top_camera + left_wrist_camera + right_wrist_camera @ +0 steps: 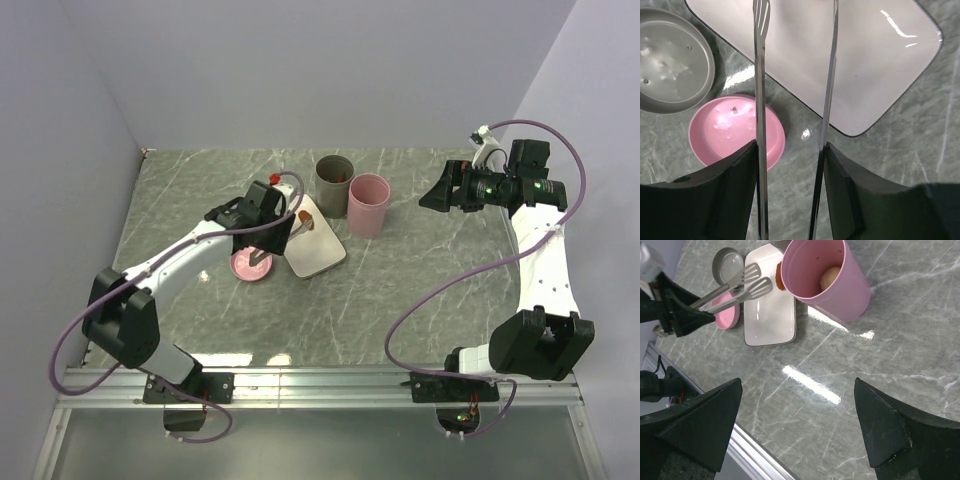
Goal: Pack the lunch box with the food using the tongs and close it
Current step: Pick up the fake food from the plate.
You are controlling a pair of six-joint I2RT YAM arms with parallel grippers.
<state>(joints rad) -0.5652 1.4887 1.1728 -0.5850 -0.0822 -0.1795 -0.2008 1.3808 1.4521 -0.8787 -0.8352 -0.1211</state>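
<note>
My left gripper (790,165) is shut on the tongs (759,75), one finger pressing on the outside of each arm. The tongs' tips (752,281) stand apart with nothing between them, above the white tray (771,315). One orange-brown piece of food (305,220) lies on the tray's far end (779,276). The dark grey lunch box (333,180) stands upright and open behind the tray. Its grey lid (670,60) lies inner side up to the left of the tray. My right gripper (797,382) hovers open and empty over bare table to the right.
A pink canister (367,205) stands beside the lunch box with a round pale piece (830,277) inside. Its pink lid (735,130) lies on the table under my left gripper. Grey walls close in the table's left, back and right.
</note>
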